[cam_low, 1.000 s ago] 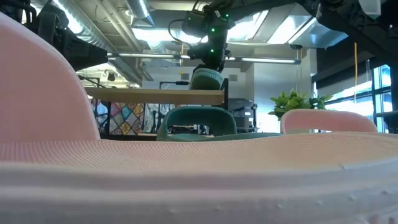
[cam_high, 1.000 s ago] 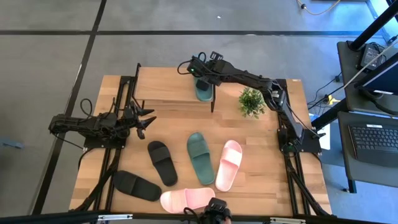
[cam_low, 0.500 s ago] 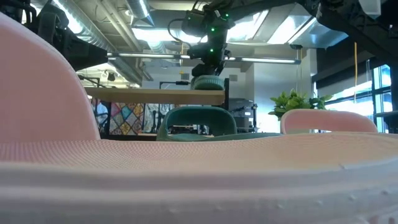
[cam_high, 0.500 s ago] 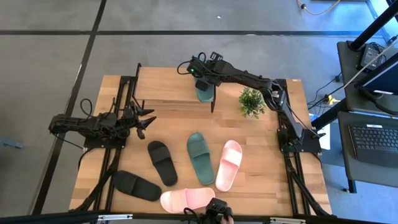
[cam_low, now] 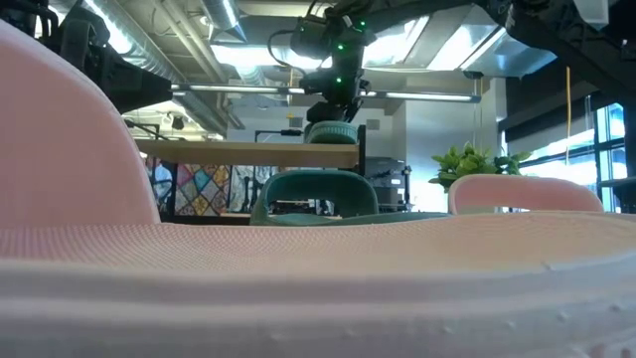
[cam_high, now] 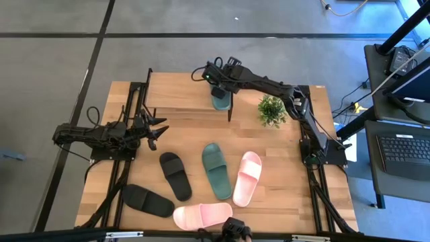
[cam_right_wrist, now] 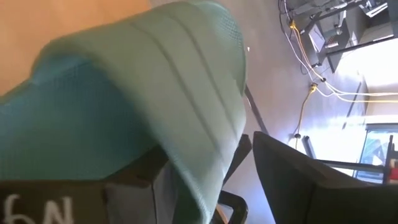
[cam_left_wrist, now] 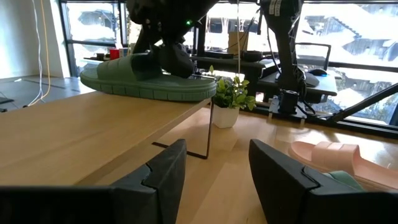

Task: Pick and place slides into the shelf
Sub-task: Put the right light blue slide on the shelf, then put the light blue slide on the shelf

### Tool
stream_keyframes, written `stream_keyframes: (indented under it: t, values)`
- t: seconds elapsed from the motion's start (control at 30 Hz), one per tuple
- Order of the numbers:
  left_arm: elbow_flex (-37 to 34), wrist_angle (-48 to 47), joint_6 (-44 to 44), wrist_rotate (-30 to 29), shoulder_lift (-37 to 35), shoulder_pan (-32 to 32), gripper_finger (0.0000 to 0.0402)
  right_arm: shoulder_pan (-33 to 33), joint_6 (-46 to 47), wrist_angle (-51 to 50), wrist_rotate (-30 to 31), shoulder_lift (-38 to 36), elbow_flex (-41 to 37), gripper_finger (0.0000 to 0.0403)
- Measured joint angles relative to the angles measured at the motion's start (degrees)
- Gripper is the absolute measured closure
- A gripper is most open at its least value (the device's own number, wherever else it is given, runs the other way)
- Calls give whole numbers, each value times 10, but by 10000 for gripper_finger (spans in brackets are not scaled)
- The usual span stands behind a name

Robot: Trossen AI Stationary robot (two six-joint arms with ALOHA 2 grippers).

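Released onto the shelf (cam_high: 181, 94), green slide (cam_high: 220, 98) sits between the right tool's (cam_high: 219, 86) now-parted fingers.

I find one marking only: white handwritten characters on my right gripper's (cam_right_wrist: 205, 180) dark finger in the right wrist view, cut off, resembling "6N". I can read nothing else.

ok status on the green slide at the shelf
Right tool open over green slide, which rests on shelf top. Left tool open, waiting at table's left. Nothing in the way.
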Motion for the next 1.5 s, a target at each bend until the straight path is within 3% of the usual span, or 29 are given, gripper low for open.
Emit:
stream_keyframes:
  t: [0.7, 1.1, 1.5]
  values:
    - [0, 0, -2, 0, 0, 0, 233, 38, 17, -43, 6, 0, 0, 205]
    - [0, 0, -3, 0, 0, 0, 233, 38, 28, -48, 5, 0, 0, 101]
    - [0, 0, -3, 0, 0, 0, 233, 38, 30, -49, 6, -1, 0, 91]
